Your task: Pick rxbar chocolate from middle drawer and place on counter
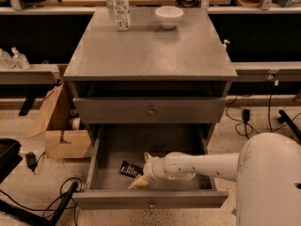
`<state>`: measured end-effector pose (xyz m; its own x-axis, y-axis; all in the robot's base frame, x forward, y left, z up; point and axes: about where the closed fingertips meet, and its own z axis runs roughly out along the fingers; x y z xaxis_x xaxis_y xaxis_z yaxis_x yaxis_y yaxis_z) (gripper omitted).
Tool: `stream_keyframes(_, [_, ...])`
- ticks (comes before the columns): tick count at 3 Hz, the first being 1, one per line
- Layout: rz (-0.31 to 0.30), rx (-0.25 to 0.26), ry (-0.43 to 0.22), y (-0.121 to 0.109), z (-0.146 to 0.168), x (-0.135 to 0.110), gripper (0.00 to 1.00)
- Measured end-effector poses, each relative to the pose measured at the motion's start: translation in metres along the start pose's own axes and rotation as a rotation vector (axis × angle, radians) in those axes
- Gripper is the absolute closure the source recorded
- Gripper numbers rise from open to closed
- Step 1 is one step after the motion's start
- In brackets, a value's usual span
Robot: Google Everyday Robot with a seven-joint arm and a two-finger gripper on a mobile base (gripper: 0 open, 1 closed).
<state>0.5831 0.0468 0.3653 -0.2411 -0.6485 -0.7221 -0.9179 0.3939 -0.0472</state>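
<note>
The rxbar chocolate (128, 169), a small black bar, lies flat on the floor of the open middle drawer (150, 198), towards its front left. My gripper (142, 169) is down inside the drawer, reaching in from the right. It is open, with one pale fingertip (146, 156) behind the bar's right end and the other in front of it. The bar rests on the drawer floor and is not lifted. The counter (150, 51) is the grey cabinet top above.
A water bottle (121, 7) and a white bowl (169, 17) stand at the back of the counter. A shut drawer front with a round knob (150, 111) overhangs the open drawer. A cardboard box (63, 135) and cables lie on the floor to the left.
</note>
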Motion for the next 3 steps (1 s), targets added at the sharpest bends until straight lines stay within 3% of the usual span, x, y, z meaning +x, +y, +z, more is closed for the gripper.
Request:
stream_keyframes(1, [-0.001,-0.006,0.054,-0.002,0.008,0.007,0.00])
stream_keyframes(2, [-0.006,-0.038,0.172,-0.011,0.028,0.018,0.02])
stream_keyframes(3, [-0.001,-0.056,0.206,-0.012,0.038,0.023,0.24])
